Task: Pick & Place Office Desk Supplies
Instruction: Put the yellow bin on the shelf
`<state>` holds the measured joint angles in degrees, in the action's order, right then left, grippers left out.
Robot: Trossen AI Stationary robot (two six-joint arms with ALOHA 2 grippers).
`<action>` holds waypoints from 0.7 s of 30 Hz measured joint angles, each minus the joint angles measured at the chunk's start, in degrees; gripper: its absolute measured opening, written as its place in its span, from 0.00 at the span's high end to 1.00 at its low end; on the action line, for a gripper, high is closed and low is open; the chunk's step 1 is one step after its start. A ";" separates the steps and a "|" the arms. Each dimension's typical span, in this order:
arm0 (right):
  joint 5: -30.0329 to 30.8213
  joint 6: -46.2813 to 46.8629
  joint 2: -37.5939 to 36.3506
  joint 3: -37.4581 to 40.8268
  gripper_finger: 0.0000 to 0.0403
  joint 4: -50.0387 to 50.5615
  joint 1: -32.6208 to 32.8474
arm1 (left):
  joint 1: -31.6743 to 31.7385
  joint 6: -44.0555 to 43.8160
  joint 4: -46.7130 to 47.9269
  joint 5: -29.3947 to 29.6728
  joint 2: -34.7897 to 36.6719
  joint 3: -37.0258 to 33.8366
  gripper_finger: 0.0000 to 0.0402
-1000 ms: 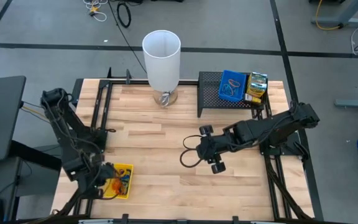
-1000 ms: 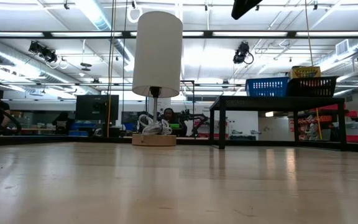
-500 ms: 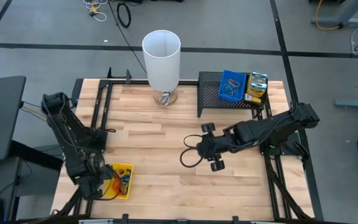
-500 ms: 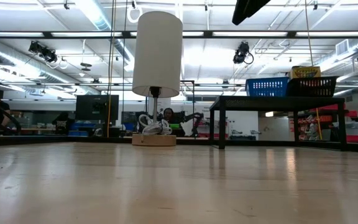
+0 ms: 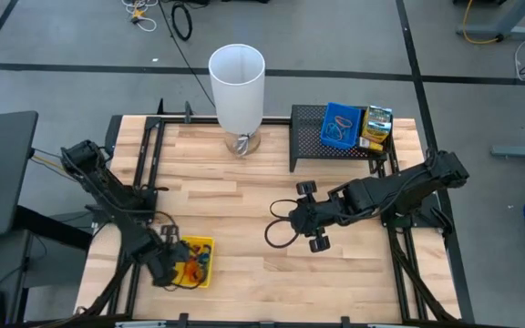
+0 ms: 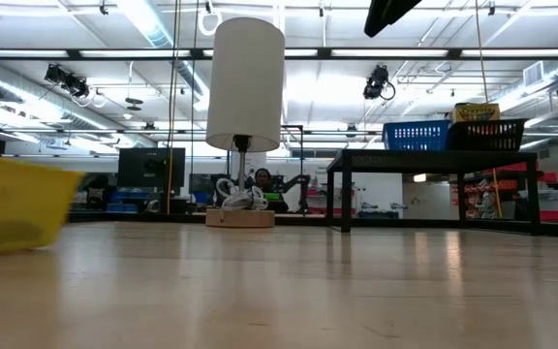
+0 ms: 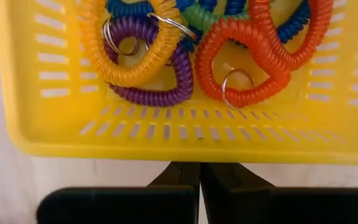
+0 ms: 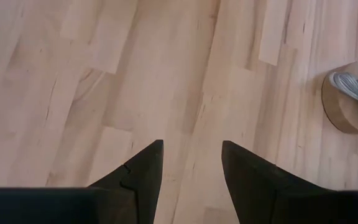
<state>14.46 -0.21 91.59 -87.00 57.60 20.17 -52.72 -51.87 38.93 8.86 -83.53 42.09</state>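
Note:
A yellow slotted tray [image 5: 202, 248] lies on the wood near the table's near left corner. It holds several coiled loops [image 7: 166, 56] in orange, purple, red, blue and green. The low view shows the tray [image 6: 8, 204] large at its left. My left gripper [image 7: 199, 171] is shut, points down, and stands at the tray's left side [image 5: 165, 264]. My right gripper [image 5: 299, 218] hangs open above the bare middle of the table [image 8: 191, 162]. A blue tray [image 5: 340, 126] and a green-yellow box [image 5: 376, 128] sit on the black rack. My left gripper has its shut fingertips against the outer face of the tray's long left wall [image 7: 194, 152], about midway along it. The fingers come steeply from above, on the side toward the table's left edge. The tray's rim hides the very tips. The tray stays level.
A tall white cylinder [image 5: 237, 77] stands on a round wooden base [image 8: 353, 99] at the far middle. The black mesh rack [image 5: 317, 137] stands at the far right. Black frame rails [image 5: 144, 182] run along both table sides. Bare wood lies between the two arms.
My left gripper has sunk and gone toward the table's right edge. The yellow tray has slid the same way along the table by about half its width, and has turned a little. It now shows at the left of the low view.

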 joint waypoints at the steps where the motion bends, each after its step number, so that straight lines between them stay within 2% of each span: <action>1: 0.00 0.17 0.00 0.00 0.57 0.00 0.20 | 1.46 2.26 -0.98 0.42 -0.26 0.00 1.00; 7: 0.02 1.55 0.00 0.00 0.57 0.02 1.34 | 11.12 16.68 -9.23 1.22 -2.71 0.00 1.00; 13: -0.81 4.01 -0.02 1.51 0.57 -3.28 3.50 | 19.88 29.85 -21.20 -1.70 -6.85 0.00 1.00; 21: -6.00 5.57 0.03 8.92 0.57 -18.54 6.53 | 28.82 41.55 -37.96 -4.92 -12.20 0.01 1.00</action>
<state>8.45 5.36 91.62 -78.09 39.06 26.70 -23.90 -10.32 0.97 3.94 -95.73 42.10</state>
